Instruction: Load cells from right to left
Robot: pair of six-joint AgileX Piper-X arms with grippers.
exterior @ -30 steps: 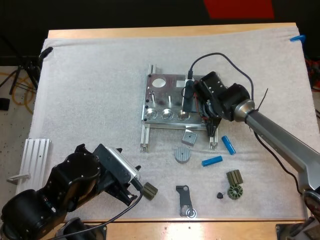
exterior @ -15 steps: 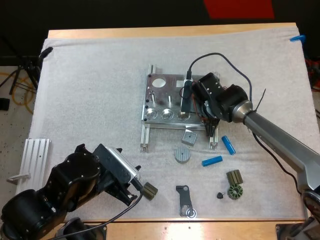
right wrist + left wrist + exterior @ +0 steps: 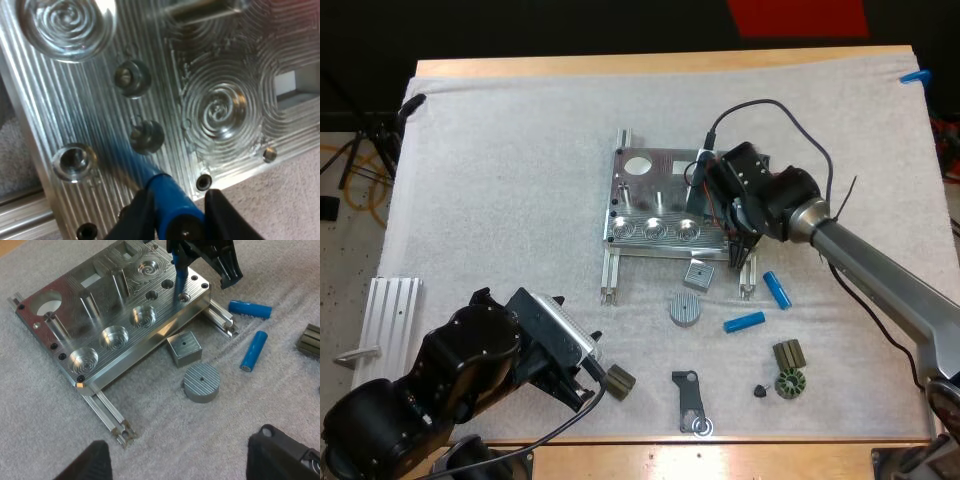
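Note:
The metal fixture (image 3: 650,205) lies mid-mat, with three round pockets along its front edge. My right gripper (image 3: 708,178) hovers over its right end, shut on a blue cell (image 3: 701,192). The right wrist view shows that cell (image 3: 167,200) pinched between the fingers (image 3: 137,212), its far end over small holes in the fixture (image 3: 75,75). From the left wrist, the cell (image 3: 179,275) stands nearly upright over the fixture's (image 3: 120,315) right end. Two more blue cells (image 3: 777,289) (image 3: 744,322) lie on the mat. My left gripper (image 3: 590,375) is open and high at the front left.
A small grey cube (image 3: 698,275) and a ribbed grey disc (image 3: 686,309) lie before the fixture. Dark parts (image 3: 788,368), a flat bracket (image 3: 692,400) and an olive block (image 3: 618,381) sit along the front. A ribbed aluminium plate (image 3: 392,310) lies on the mat's left edge.
My right gripper has shifted slightly back and to the right over the fixture's end, carrying the blue cell with it. The left arm has stayed still.

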